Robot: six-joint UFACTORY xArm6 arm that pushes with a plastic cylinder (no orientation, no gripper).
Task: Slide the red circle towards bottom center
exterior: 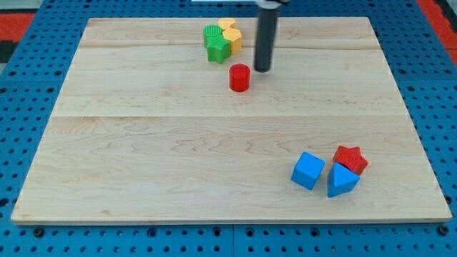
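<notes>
My tip [263,70], a bare dark rod with no gripper to open or close, is standing just up-right of the small red circle block [239,77] on the wooden bench [143,143], positioned for pushing it toward bottom center.

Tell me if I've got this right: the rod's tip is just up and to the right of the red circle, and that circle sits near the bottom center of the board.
Not quite. My tip is indeed just up and to the right of the red circle, but the camera view shows that circle near the board's top center, just below the green and yellow blocks.
</notes>
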